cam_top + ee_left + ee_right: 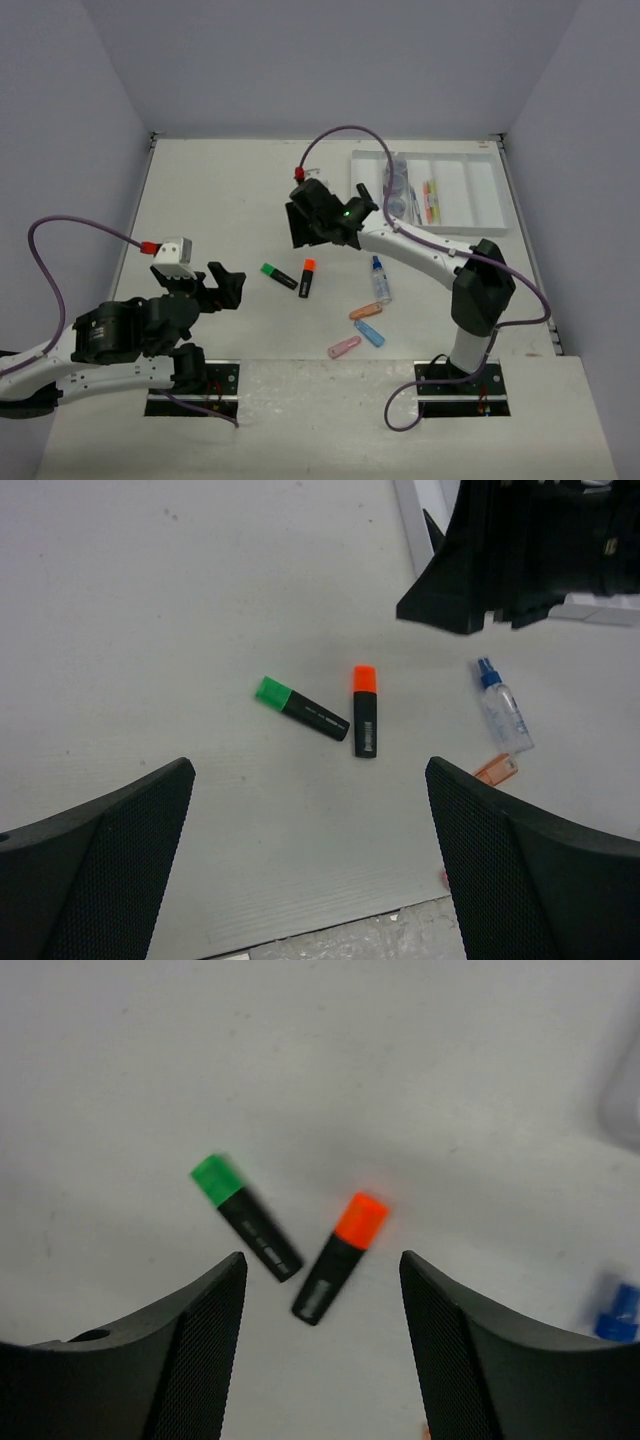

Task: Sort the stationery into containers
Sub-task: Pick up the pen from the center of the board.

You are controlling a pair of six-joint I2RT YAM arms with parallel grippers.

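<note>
Fingers [200, 1350] of the right claw [321, 1260] stand apart with nothing between them; it is open and empty, hanging above the table [220, 190] near its middle. Straight below it, in the right wrist view, lie two black highlighters. The green-capped highlighter [246, 1217] is on the left and the orange-capped highlighter [340, 1257] on the right. Their black ends are close together and their caps fan apart; they do not touch.

To the right of the pair lies one small bottle [380, 280] with a blue cap. Nearer the arm bases lie three capsule pieces [365, 312]: one orange, one blue, one pink. None touches another, though the orange and the blue lie just beside each other.

Behind the right arm, at the far right of the table, sits one white tray [488, 190] split into five long compartments. Round jars [397, 178] lie in a row in a compartment on its left side; they look like three, though the arm covers part of them. Thin coloured pens [428, 200] lie in a compartment nearer the middle, too small to count.

The left claw [308, 770] is also wide open and holds nothing. It is held high at the near left of the table, facing the two highlighters from well apart.
</note>
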